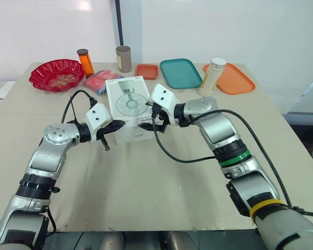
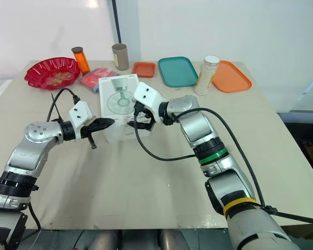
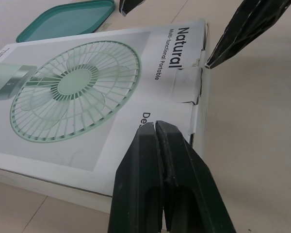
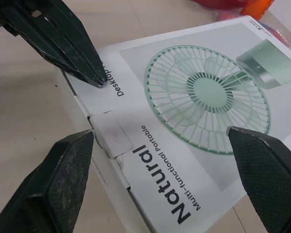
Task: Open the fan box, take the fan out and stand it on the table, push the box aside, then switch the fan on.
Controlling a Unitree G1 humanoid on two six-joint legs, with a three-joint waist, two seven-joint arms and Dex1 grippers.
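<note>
Left wrist view: the left end effector (image 3: 155, 125) is clenched, fingers pressed together on nothing, its tip at the near edge of the box top.
Right end effector (image 1: 157, 120): released, spread wide over the same near end, grasping nothing.
Fan box (image 1: 128, 99): lies flat and closed, picture side up, mid-surface between the two end effectors. The fan is presumably inside.
Flap (image 4: 109, 128): a small tuck tab on the near end, sitting slightly proud of the lid.
Step in hand: opening the box, by my reading; nothing of the task looks done yet.
Doing it well: work one fingertip under the tab and lift it up and outward while the other end effector steadies the box. Thin card may crease or tear, and a light box may slide, so go slowly.
Surface (image 1: 146, 182): beige, with bare space in front of the box.
Far edge: red bowl (image 1: 56, 74), orange bottle (image 1: 85, 61), pink packet (image 1: 101, 79), brown cup (image 1: 123, 58), small orange tray (image 1: 146, 71), teal tray (image 1: 181, 73), white jar (image 1: 212, 76), large orange tray (image 1: 235, 79).
Room: plain white wall behind.
</note>
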